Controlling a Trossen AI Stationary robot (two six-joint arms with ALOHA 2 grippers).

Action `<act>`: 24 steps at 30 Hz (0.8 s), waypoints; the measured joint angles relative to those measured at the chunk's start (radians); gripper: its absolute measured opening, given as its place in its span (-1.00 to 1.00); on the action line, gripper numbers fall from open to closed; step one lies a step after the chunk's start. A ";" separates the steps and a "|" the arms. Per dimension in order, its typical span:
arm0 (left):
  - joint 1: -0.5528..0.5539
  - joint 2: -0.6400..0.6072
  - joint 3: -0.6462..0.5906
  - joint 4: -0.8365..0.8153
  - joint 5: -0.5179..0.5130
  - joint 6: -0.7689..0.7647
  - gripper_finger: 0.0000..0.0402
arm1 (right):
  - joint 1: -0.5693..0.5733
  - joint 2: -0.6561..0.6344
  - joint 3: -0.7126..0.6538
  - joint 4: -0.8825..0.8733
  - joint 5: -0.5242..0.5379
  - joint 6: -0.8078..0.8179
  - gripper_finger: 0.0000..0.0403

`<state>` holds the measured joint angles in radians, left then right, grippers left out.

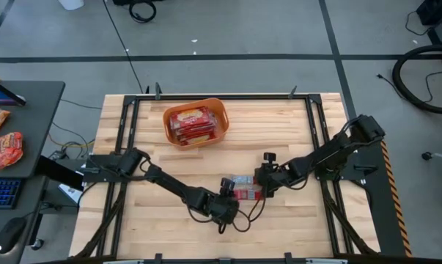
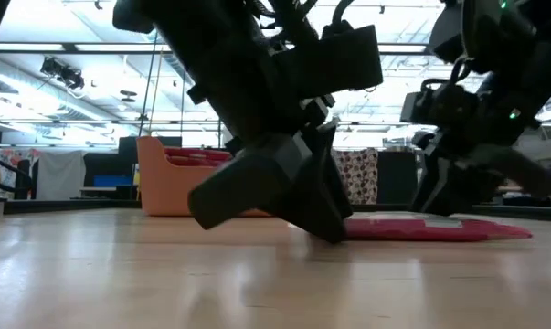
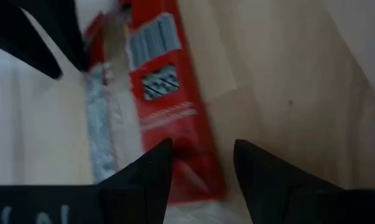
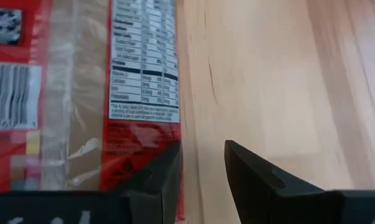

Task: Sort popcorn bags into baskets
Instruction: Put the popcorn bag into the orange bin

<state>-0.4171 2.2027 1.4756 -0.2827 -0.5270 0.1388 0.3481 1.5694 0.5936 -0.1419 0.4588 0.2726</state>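
One red popcorn packet [image 1: 244,189] lies flat on the wooden table with its printed back up, and it also shows in the low view [image 2: 430,228]. My left gripper [image 1: 226,204] [image 3: 199,162] is open and low at the packet's near-left end, which reaches into the gap between its fingers. My right gripper [image 1: 261,185] [image 4: 203,158] is partly closed over the packet's right edge [image 4: 143,124], with one finger above the red film and the other above bare wood. The orange basket [image 1: 195,122] stands toward the far edge and holds several red packets. My left gripper stands astride the packet's end [image 3: 196,177], slanting down from the table's left. I cannot tell whether its fingers touch the packet. My right gripper comes down slanting from the table's right over the packet's long edge [image 4: 168,134]. Whether it touches the packet cannot be told.
Dark frame rails [image 1: 125,132] run along the table's left and right sides. A side desk to the left holds a keyboard, a mouse and snack packets [image 1: 8,147]. Bare wood [image 1: 279,132] lies between the basket and the grippers.
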 joint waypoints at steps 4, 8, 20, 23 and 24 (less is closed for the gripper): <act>-0.005 0.015 0.002 -0.009 -0.075 0.000 -0.12 | 0.000 0.036 0.002 0.067 0.003 0.000 -0.35; -0.006 0.019 -0.001 -0.033 -0.179 0.034 -0.15 | -0.001 0.040 0.001 0.097 -0.017 -0.010 -0.35; -0.008 0.020 -0.003 -0.042 -0.252 0.161 -0.61 | -0.001 0.036 0.000 0.113 -0.061 -0.012 -0.35; -0.008 0.020 -0.003 -0.041 -0.258 0.147 -0.74 | 0.000 0.030 -0.001 0.111 -0.067 -0.014 -0.35; -0.008 0.020 -0.003 -0.038 -0.258 0.135 -0.77 | 0.000 0.022 -0.001 0.100 -0.073 -0.014 -0.35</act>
<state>-0.4254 2.2228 1.4723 -0.3209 -0.7846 0.2735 0.3479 1.5911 0.5925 -0.0422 0.3861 0.2588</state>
